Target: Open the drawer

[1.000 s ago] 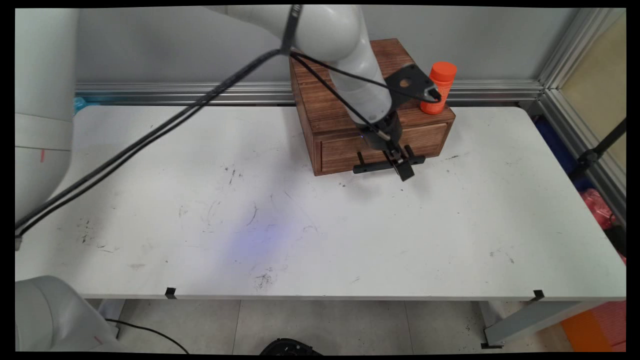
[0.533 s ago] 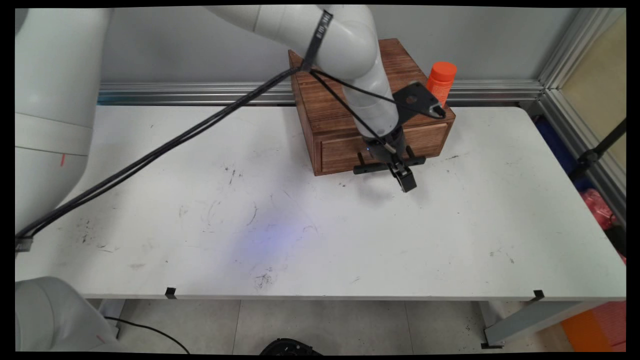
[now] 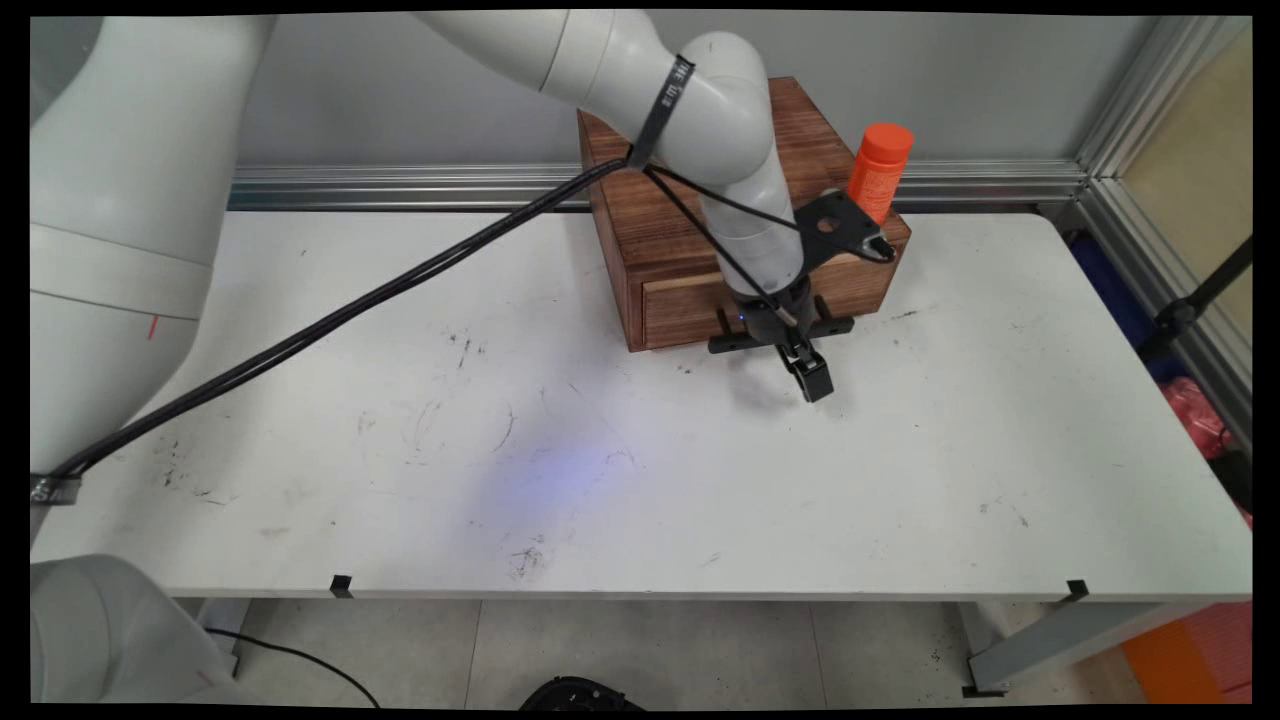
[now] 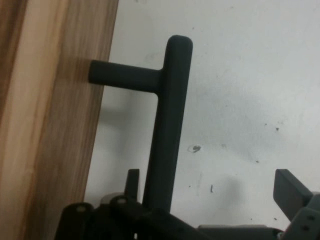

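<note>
Hanging just in front of the wooden box (image 3: 700,200), my pincer (image 3: 805,365) stands spread wide, grasping nothing. The drawer (image 3: 690,305) handle (image 4: 167,125) lies between my fingers (image 4: 292,192), close against one and apart from the other. An orange bottle (image 3: 878,170) stands on the box's front right corner.

The claw (image 3: 808,365) hangs low over the black bar handle (image 3: 780,333) of a drawer (image 3: 690,305) in a brown wooden box (image 3: 650,225) at the far edge of the tabletop (image 3: 600,450). The drawer looks shut.
</note>
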Action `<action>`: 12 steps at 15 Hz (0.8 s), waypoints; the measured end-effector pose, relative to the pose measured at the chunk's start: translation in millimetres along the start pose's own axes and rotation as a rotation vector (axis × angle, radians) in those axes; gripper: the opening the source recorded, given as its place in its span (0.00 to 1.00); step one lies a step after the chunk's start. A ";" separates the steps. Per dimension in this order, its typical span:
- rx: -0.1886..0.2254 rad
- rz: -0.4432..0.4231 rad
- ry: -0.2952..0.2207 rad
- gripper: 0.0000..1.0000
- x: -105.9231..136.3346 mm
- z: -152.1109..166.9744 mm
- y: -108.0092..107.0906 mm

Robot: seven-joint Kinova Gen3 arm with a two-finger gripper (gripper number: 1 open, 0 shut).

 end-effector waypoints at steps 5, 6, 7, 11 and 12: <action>-0.009 0.001 -0.013 1.00 -1.9 6.6 5.0; -0.011 0.002 -0.016 1.00 -2.7 7.6 6.8; -0.015 0.003 -0.019 1.00 -3.9 8.6 9.4; -0.031 0.009 -0.029 1.00 -8.6 9.6 20.8; -0.036 0.011 -0.033 1.00 -10.3 9.5 24.9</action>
